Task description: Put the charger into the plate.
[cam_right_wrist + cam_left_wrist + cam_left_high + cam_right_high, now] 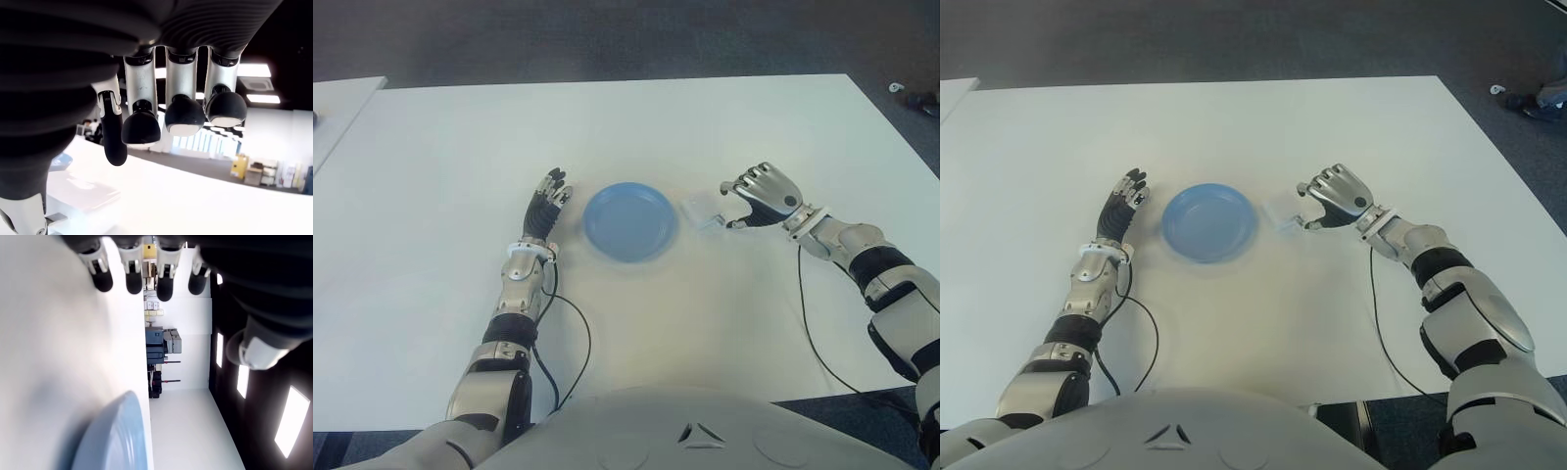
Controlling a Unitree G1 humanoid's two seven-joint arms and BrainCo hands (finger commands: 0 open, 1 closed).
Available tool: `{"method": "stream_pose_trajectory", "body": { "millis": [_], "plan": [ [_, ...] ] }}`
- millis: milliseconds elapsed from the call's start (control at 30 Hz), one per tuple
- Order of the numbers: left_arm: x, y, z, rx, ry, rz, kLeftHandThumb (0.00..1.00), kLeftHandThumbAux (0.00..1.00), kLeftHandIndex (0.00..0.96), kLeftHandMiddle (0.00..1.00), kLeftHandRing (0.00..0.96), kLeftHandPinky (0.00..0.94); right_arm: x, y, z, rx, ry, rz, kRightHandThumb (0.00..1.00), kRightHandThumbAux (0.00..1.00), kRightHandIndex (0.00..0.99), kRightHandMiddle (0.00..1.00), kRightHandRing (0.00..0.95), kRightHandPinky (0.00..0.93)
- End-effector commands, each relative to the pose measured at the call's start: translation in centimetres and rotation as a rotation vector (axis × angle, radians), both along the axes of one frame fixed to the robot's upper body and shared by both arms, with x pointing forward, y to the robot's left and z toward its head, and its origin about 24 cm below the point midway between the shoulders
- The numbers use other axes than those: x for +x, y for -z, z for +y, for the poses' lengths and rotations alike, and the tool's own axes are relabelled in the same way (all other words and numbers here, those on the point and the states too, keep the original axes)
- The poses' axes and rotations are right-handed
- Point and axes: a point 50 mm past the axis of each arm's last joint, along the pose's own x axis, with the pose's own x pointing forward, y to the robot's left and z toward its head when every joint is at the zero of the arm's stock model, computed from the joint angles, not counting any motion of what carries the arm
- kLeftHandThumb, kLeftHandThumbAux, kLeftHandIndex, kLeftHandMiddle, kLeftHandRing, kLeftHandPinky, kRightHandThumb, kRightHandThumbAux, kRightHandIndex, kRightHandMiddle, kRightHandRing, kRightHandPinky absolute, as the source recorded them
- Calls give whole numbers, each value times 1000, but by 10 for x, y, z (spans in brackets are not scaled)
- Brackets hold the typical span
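Reaching for the charger [699, 211] is the step in hand, as I judge it. The charger is a small white block lying on the white table [724, 127], right of centre in the left eye view, just beside the right rim of the plate [630, 221] and apart from it by a narrow gap.

Right hand [759, 194]: right of the charger in the eye views, palm turned toward it, fingers curled partway with the thumb tip near the charger's right edge. Its own wrist view shows the fingertips [184, 116] bent over open air, with nothing between them and the thumb; the charger sits low in the left of that frame, below the hand. No grasp yet. Whether the thumb already touches the block, I cannot tell.

Plate: blue, round, shallow, nothing in it, at the centre of the eye views.

Left hand [548, 206]: idle, just left of the plate, fingers stretched out straight and held close together, holding nothing.

Next move, judged: bring the right hand's fingers over the charger, close thumb against fingers on its sides, lift, carry it leftward over the rim, release. The block is thick and boxy, so the pinch need not reach close to the table.
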Motion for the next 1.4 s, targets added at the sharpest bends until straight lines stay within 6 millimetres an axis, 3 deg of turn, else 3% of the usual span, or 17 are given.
{"method": "stream_pose_trajectory", "body": {
  "millis": [33,333,667,767,867,1033,1400],
  "plan": [
    [-8,15,-5,-11,46,80,0,487,86,110,69,51,1,-1,-2,-37,-9,-5,747,708,440,891,878,874],
    [-7,16,-4,-8,58,84,0,504,81,124,88,62,1,-3,-7,-6,20,29,744,707,441,863,853,838],
    [-7,16,-5,-3,68,82,0,505,75,119,82,57,5,-11,3,142,92,88,700,703,423,609,589,510],
    [-6,17,-5,-2,71,84,0,505,75,118,84,68,2,-13,7,174,99,79,584,498,350,506,477,406],
    [-6,17,-5,-2,75,84,0,506,75,119,86,75,-5,-16,12,202,97,73,542,421,297,435,403,337],
    [-6,17,-5,-3,83,82,0,507,77,123,90,71,-12,-19,17,219,100,100,529,370,214,347,322,280],
    [-6,17,-7,-2,87,78,0,507,83,134,100,82,-20,-13,23,248,149,132,500,293,135,279,261,242]
  ]
}}
